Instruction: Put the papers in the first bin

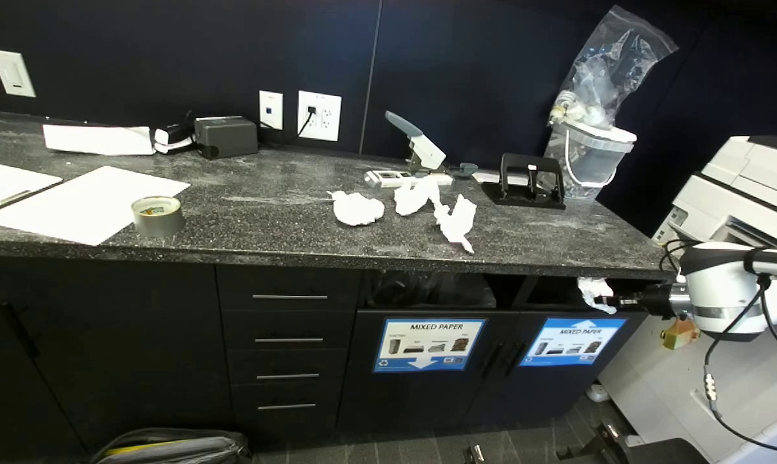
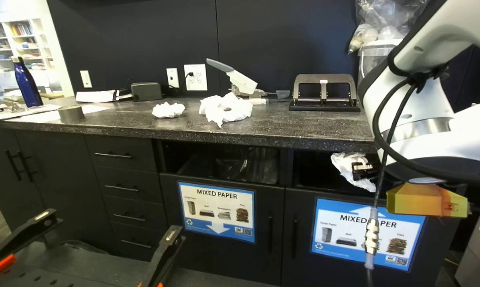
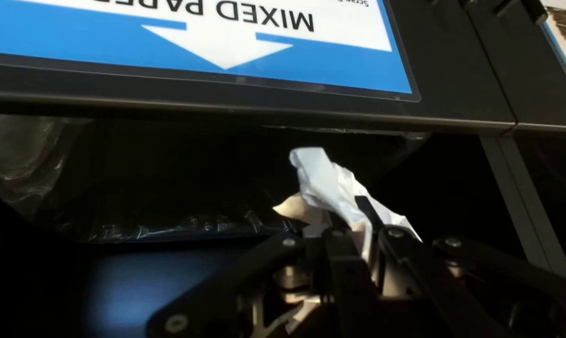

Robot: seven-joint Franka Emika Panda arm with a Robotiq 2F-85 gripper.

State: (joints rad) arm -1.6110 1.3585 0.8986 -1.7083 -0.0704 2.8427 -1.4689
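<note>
My gripper [image 3: 351,217] is shut on a crumpled white paper [image 3: 325,180], which sticks out past the fingertips. In both exterior views the gripper [image 2: 361,170] and this paper [image 2: 343,165] are at the mouth of the first bin [image 2: 311,188], the right-hand dark slot above a blue-topped sign. The paper covers part of the opening, and a corner hangs down at the front rim. How deep it reaches in, I cannot tell. More crumpled papers lie on the counter: a left wad [image 1: 358,209], a middle wad [image 1: 416,195] and a right wad [image 1: 457,219].
A similar slot [image 2: 243,167] with a clear liner sits to the left. The counter edge [image 2: 323,140] overhangs both slots. On the counter stand a hole punch [image 2: 323,93], a stapler [image 1: 423,151], a tape roll [image 1: 158,216] and a bucket [image 1: 588,154]. A copier [image 1: 743,193] is beside the arm.
</note>
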